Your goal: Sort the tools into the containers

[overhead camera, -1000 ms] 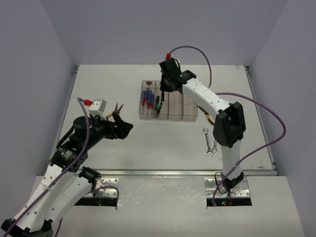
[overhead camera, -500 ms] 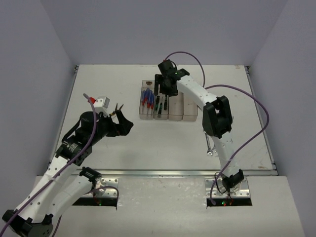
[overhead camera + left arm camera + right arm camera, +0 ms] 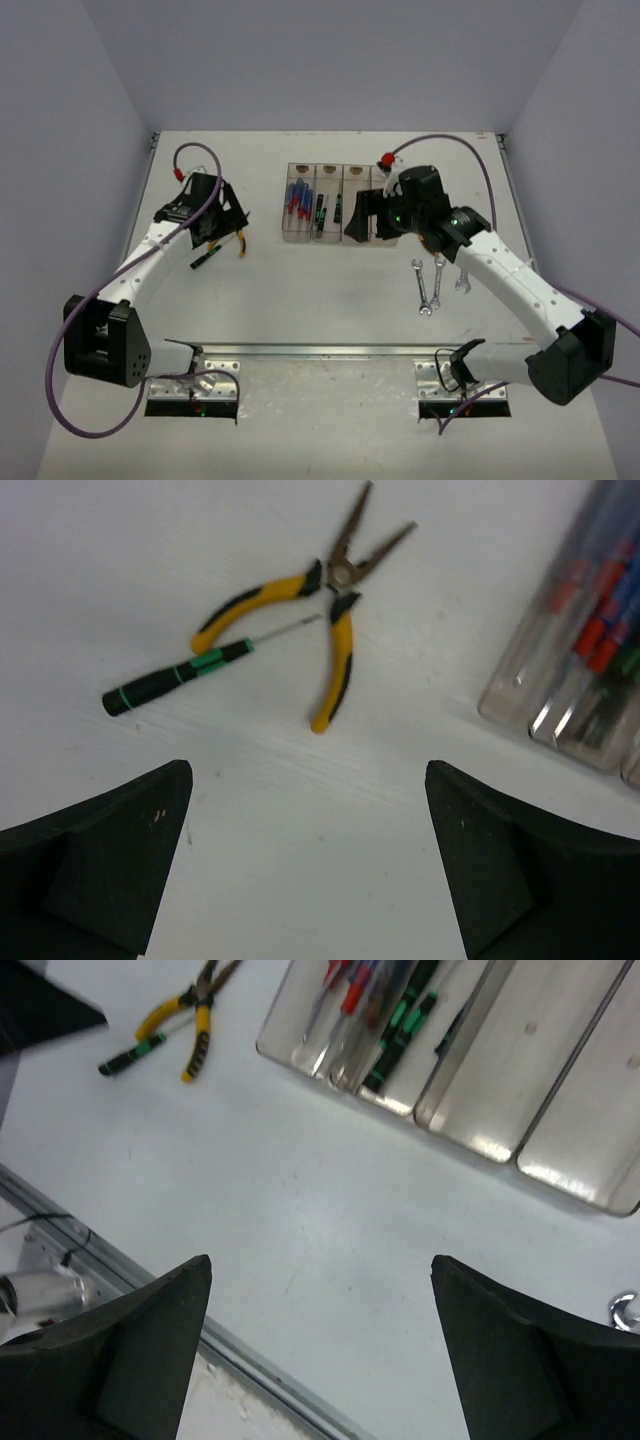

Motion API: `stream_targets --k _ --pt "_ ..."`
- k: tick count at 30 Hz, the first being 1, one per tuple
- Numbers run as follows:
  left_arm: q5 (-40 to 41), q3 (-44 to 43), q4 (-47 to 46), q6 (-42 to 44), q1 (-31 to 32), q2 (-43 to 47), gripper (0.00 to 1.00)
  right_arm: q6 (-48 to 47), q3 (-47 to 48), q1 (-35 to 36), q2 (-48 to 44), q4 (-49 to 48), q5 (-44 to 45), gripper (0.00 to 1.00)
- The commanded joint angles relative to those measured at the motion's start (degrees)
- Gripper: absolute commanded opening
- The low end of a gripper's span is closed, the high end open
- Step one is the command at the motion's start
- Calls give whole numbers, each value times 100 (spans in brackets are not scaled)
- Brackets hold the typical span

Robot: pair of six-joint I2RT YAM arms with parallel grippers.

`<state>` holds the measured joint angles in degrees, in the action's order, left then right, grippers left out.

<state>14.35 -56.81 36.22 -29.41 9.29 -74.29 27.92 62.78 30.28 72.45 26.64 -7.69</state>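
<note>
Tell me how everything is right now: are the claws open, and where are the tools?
left gripper: open, empty.
right gripper: open, empty.
pliers: on the table, nose spread apart.
loose screwdriver: lying on the table beside the pliers.
wrenches: on the table, unsorted.
containers: two hold screwdrivers, two empty.

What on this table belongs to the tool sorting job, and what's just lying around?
Job: containers; blue screwdrivers and black-green screwdrivers, already binned; loose screwdriver; pliers; three wrenches.
Not job: only rig fittings, the purple cables and metal edge rail.
</note>
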Motion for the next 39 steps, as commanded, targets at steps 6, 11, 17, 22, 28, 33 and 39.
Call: stream_targets --k 6,11,17,22,28,33,39 --pt "1388 -664 1749 -4216 -963 -686 96 -344 -1652 -5 -379 -807 -373 93" --pt "644 -734 1706 -5075 -1515 -1271 92 -384 -1796 -13 -279 -920 -312 93" --pt "421 -1058 2104 -5884 -1570 -2286 84 -401 -1929 -10 -341 -1045 -408 93" --pt "348 -998 1880 -6077 -1579 -2648 79 -410 -2007 -5 -433 -1144 -497 93" --pt "160 -752 1684 -6123 -1574 -2816 70 -390 -2019 -5 -373 -1217 -555 93" --pt "156 -648 1651 -6089 -1586 -2980 70 -375 -2035 -5 -369 -1229 -556 93" --pt "108 -511 1610 -6042 -1574 -3077 59 -366 -2051 -9 -407 -1245 -550 93"
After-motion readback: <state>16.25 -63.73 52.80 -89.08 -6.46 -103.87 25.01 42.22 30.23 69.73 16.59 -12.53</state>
